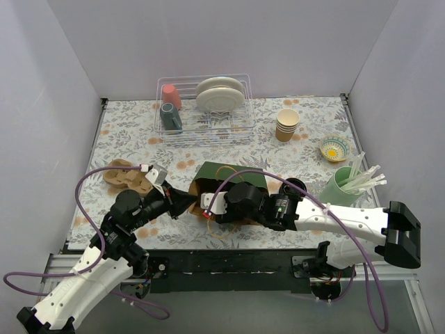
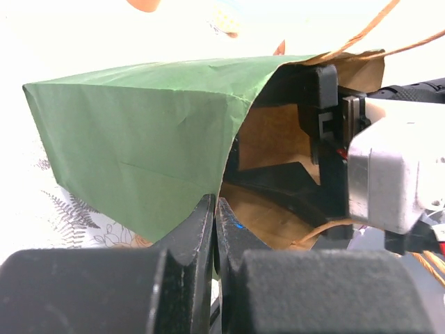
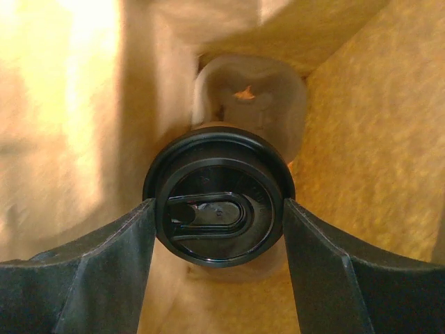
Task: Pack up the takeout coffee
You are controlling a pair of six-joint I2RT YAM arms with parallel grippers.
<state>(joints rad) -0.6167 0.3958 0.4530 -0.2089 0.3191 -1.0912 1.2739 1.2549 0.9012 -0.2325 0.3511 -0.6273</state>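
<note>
A green paper bag (image 1: 233, 174) with a brown inside lies on its side at the table's near middle, mouth toward the arms. My left gripper (image 2: 215, 205) is shut on the left side edge of the bag's mouth (image 2: 208, 139) and holds it. My right arm (image 1: 327, 219) reaches into the bag, so its fingers are hidden in the top view. In the right wrist view the takeout coffee (image 3: 219, 167) shows its black lid inside the bag. My right gripper (image 3: 219, 205) is closed on that lid, one finger touching each side.
A dish rack (image 1: 205, 122) with plates and two cups stands at the back. A stack of tan paper cups (image 1: 287, 125), a small bowl (image 1: 335, 147) and a green cup of straws (image 1: 344, 184) are on the right. A pulp cup carrier (image 1: 126, 175) lies at left.
</note>
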